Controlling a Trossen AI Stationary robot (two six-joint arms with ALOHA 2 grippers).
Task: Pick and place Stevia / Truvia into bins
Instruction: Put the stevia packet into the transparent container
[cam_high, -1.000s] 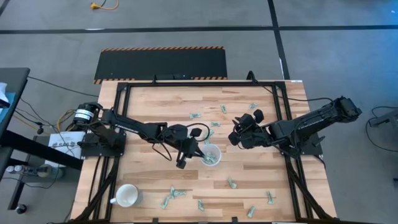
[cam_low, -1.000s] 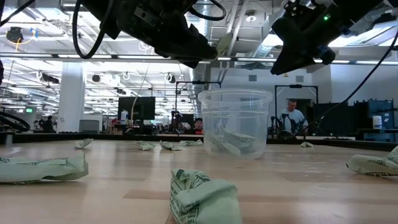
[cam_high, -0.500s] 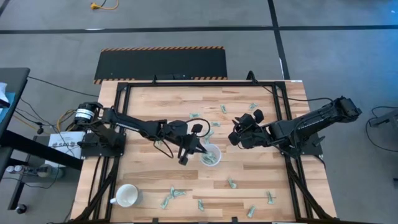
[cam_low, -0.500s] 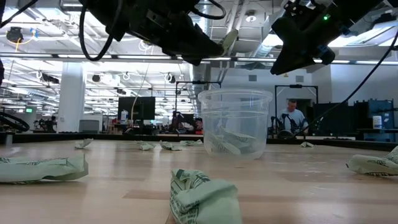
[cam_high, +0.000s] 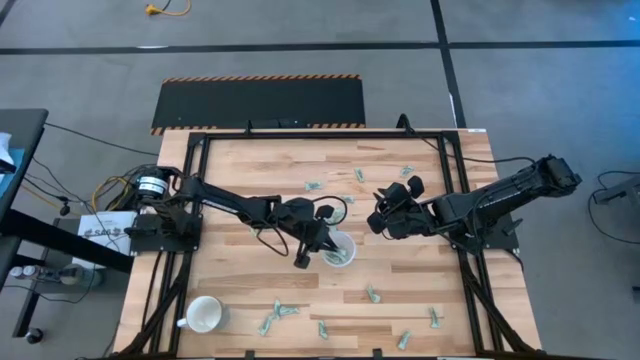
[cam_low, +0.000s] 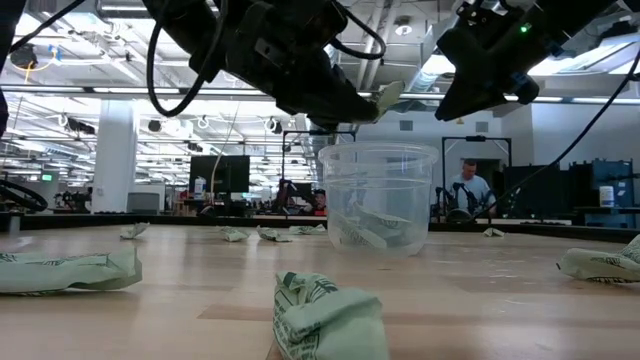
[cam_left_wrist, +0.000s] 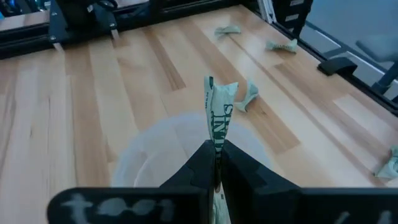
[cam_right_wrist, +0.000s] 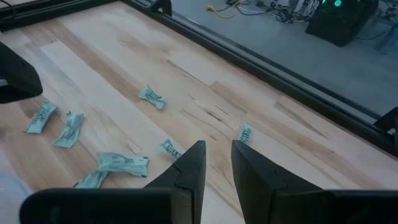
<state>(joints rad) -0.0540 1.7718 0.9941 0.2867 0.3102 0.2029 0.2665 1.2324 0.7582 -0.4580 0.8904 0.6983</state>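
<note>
The left tool (cam_high: 312, 243) hangs just above the rim of the clear plastic cup (cam_high: 338, 249), at the cup's side nearer the left arm; its 2 fingers (cam_left_wrist: 202, 167) are pressed together on 1 green-and-white sachet (cam_left_wrist: 217, 118), which stands upright out of the fingertips; in the left wrist view the cup's round mouth lies directly under this sachet. In the low view the held sachet pokes out of the tool's tip over the middle of the cup's mouth, not touching it. Inside the cup there are already some sachets (cam_low: 372, 231) on the bottom.

The right tool (cam_high: 378, 218) waits in the air beside the cup, well apart from it, on the side toward the right arm; its fingers (cam_right_wrist: 189, 167) stand a little apart with nothing between them. On the desk (cam_high: 230, 285) ahead of the right tool lie several loose sachets (cam_right_wrist: 112, 163); more of them are scattered around the cup, near both edges of the desk. A white mug (cam_high: 203, 314) stands far from the left tool, at the desk's corner. In the low view 1 crumpled sachet (cam_low: 325, 315) lies close to the camera, in front of the cup.
</note>
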